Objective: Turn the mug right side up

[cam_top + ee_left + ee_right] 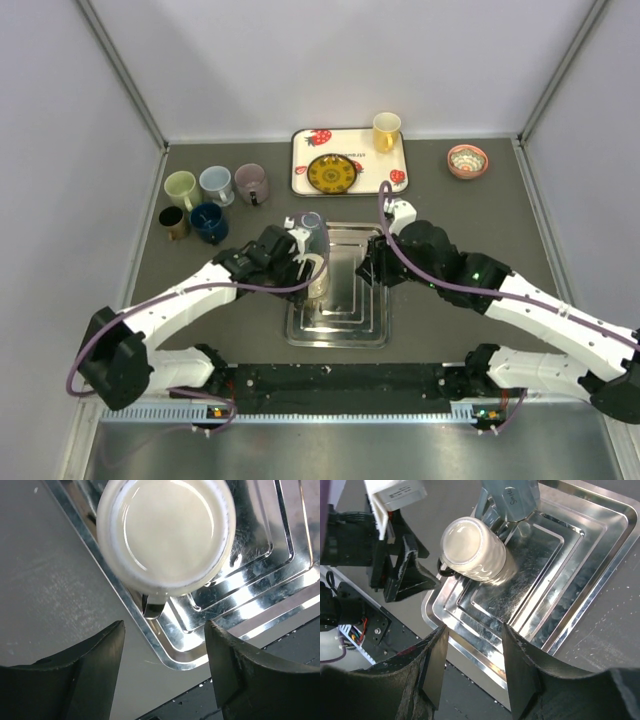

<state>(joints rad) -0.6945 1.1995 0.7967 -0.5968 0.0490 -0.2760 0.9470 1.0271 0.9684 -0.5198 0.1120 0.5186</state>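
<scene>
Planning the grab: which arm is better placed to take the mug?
Left. The left gripper, open, is lined up close on the mug; the right gripper hangs farther across the tray.

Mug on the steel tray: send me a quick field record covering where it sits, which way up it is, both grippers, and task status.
mug: cream, on the left part of the steel tray
orientation: base faces up, so upside down; handle points toward the left gripper
left gripper: open, short of the mug, not touching it
right gripper: open, empty, at the tray's right side, facing the mug
task status: mug not yet turned over
</scene>
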